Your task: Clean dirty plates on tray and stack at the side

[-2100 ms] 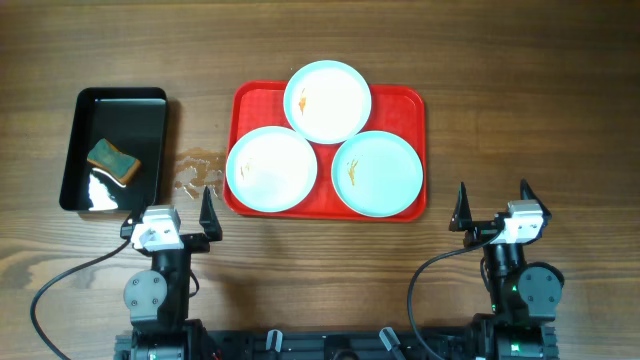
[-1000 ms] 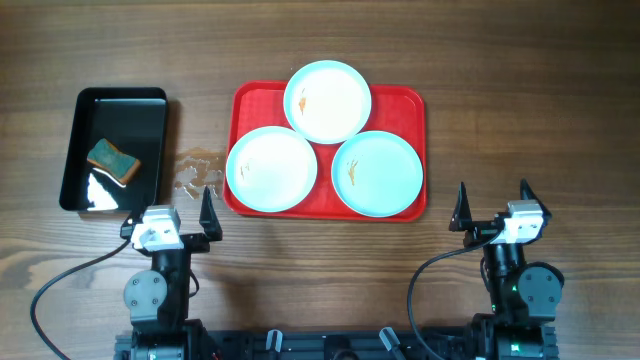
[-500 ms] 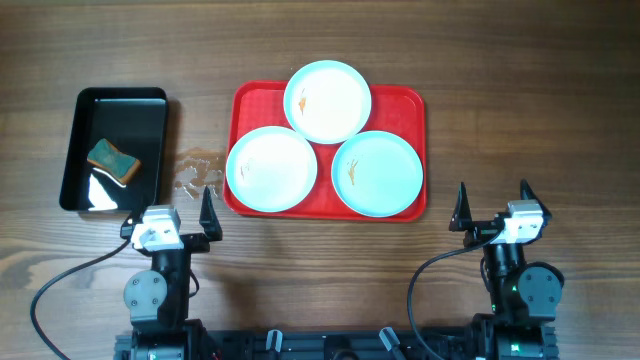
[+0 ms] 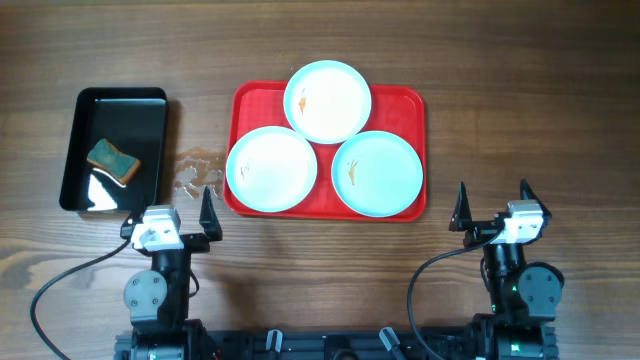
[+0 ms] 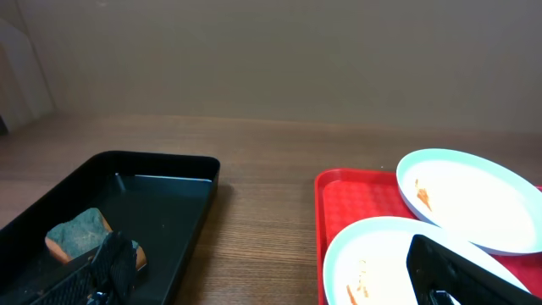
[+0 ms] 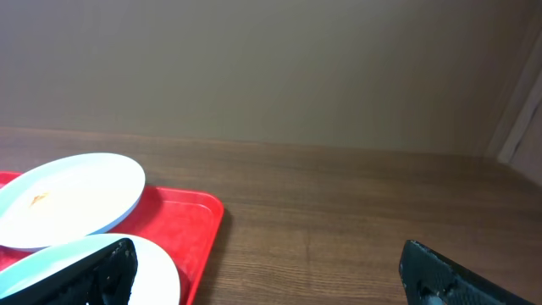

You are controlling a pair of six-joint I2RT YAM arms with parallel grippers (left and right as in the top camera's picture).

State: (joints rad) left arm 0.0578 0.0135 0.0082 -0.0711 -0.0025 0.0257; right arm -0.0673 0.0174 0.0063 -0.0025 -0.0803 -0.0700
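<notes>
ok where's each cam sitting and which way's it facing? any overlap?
Overhead: fixed above the table, looking straight down on red tray, three plates, black tray; left gripper and right gripper at bottom edge, open.
Left wrist: on the left arm, low, facing forward over black tray and sponge; own fingers at bottom corners.
Right wrist: on the right arm, low, facing forward over the tray's right end; own fingers at bottom.
Shared: both wrist views catch the back plate.

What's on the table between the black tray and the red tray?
Only a small wet patch of shiny drops on the wooden table, close beside the red tray. The overhead view shows it.
</notes>
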